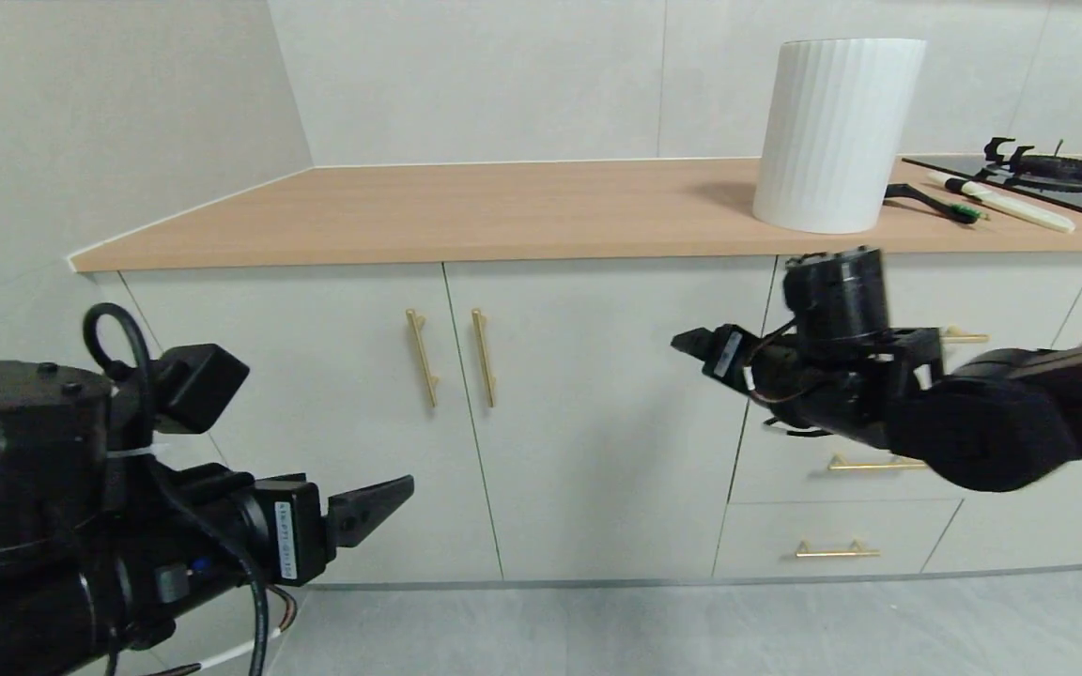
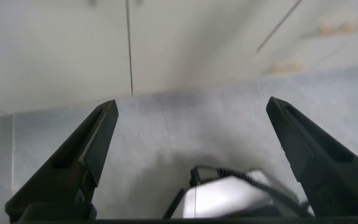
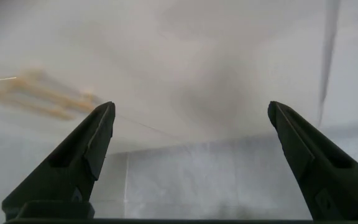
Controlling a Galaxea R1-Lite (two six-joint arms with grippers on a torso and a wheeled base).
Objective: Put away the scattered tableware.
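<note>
Starting w/ head view: white ribbed canister [image 1: 837, 131] stands upright on wooden counter [image 1: 456, 211], toward its right end. Just right of canister, two bits of tableware lie on the counter. One is a black-handled utensil [image 1: 912, 194] w/ green tip, its handle end right at canister's base; touching or not, can't tell. The other is a long white utensil [image 1: 1011, 205], a little farther right, lying at an angle by front edge of black hob [image 1: 1067, 174]. Exact type of either is too small to tell.

Right gripper [image 1: 691, 343] hangs below canister and slightly left of it, lower than counter edge, in front of pale cupboard doors [image 1: 363, 422], pointing left. Drawers [image 1: 832, 526] w/ gold handles [image 1: 837, 551] sit below canister, behind that arm. Left gripper [image 1: 400, 493] is far below and well left of canister, in mid-air well above the floor [image 1: 691, 629], pointing right. Both are well apart from the tableware.

Left wrist view: left gripper [image 2: 191, 102] is spread wide, nothing betw. its fingers [image 2: 86, 155]. Beyond it are grey floor tiles and the bottom of the cupboard doors.

Right wrist view: right gripper [image 3: 190, 106] is likewise spread wide and holds nothing. Its fingers [image 3: 79, 155] frame a pale cupboard front, blurred gold handles and a strip of floor.
</note>
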